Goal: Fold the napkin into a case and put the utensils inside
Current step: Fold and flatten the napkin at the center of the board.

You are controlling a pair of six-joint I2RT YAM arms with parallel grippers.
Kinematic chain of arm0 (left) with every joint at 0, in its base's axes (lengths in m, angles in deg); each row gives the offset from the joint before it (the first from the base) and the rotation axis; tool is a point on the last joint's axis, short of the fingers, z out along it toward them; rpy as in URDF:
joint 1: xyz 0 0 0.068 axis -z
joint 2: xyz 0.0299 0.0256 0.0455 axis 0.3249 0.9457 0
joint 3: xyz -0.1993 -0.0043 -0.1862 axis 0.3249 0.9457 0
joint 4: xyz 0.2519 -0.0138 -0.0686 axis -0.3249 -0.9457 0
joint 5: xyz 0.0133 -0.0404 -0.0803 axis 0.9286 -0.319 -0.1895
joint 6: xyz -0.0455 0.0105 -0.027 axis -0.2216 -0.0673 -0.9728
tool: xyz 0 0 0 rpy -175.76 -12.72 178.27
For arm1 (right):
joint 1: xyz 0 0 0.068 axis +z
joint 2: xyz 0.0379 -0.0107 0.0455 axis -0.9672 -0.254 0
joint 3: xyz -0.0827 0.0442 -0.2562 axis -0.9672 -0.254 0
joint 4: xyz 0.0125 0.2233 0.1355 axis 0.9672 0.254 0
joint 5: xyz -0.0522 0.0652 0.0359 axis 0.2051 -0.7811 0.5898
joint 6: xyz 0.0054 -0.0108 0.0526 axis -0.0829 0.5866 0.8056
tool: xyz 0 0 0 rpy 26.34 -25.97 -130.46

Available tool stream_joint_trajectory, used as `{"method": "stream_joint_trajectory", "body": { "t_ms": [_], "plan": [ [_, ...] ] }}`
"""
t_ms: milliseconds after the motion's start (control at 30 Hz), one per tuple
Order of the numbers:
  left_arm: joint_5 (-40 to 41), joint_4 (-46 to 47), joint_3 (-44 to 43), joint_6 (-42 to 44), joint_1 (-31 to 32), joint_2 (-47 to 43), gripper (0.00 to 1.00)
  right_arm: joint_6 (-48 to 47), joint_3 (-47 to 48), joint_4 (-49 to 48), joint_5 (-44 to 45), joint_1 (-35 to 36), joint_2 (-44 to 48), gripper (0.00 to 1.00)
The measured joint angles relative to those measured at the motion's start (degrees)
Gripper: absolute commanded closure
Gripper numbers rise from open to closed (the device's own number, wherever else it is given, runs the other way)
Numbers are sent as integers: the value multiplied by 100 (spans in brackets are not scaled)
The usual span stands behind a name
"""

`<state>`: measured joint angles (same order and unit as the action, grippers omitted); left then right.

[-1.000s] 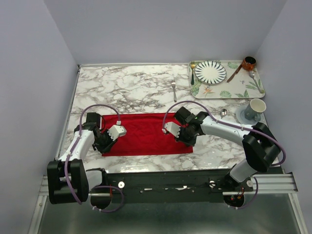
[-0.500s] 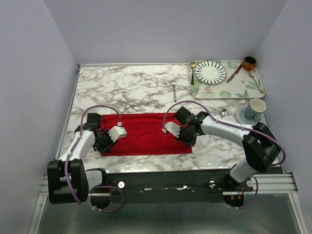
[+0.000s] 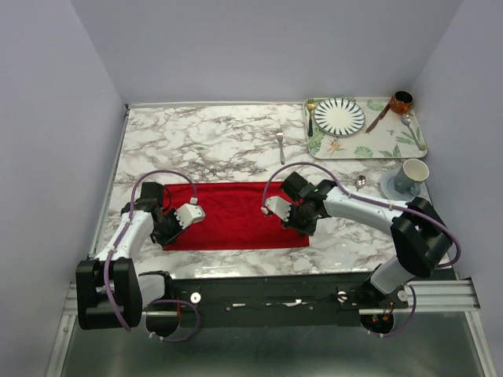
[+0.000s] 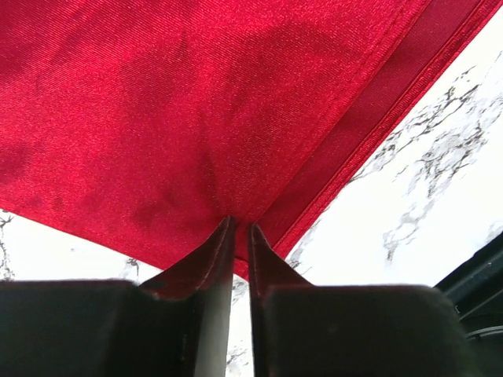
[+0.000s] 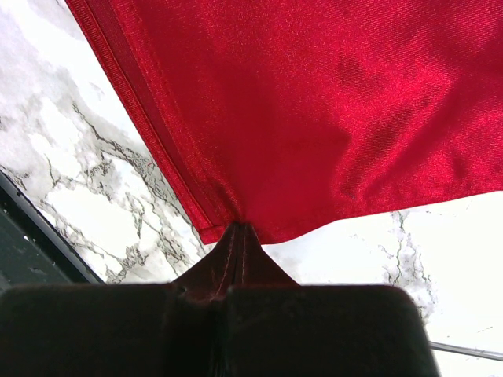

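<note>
**Both arms pinch the near corners of the red cloth, set for a fold.**

The napkin (image 3: 236,216) lies flat as a wide rectangle on the bench (image 3: 212,141), close to the arm bases. The left fingers (image 4: 228,239) are drawn almost together on its near left corner, where the cloth puckers at their tips. The right fingers (image 5: 238,236) are fully closed on the near right corner. Holding both corners should let the near edge rise evenly. The fork (image 3: 280,145) lies well apart, farther back.

A leaf-print tray (image 3: 393,145) at the desk's (image 3: 204,145) far right corner carries a striped plate (image 3: 339,116); a mug (image 3: 410,174) stands just beside it.
</note>
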<state>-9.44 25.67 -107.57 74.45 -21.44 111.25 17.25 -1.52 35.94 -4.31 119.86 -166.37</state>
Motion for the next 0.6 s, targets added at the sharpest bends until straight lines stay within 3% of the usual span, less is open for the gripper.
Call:
{"method": "stream_joint_trajectory", "body": {
  "t_ms": [233, 567, 600],
  "plan": [
    [11, 20, 0, -33, 31, -17, 100, 2, 0, 2, 4, 0, 2, 99],
    [9, -46, -15, -76, 35, -223, 100, 0, 90, 9, 9, 0, 2, 99],
    [9, -63, -17, -76, 35, -282, 90, 0, 92, 9, 9, 0, 2, 99]
  ]
}}
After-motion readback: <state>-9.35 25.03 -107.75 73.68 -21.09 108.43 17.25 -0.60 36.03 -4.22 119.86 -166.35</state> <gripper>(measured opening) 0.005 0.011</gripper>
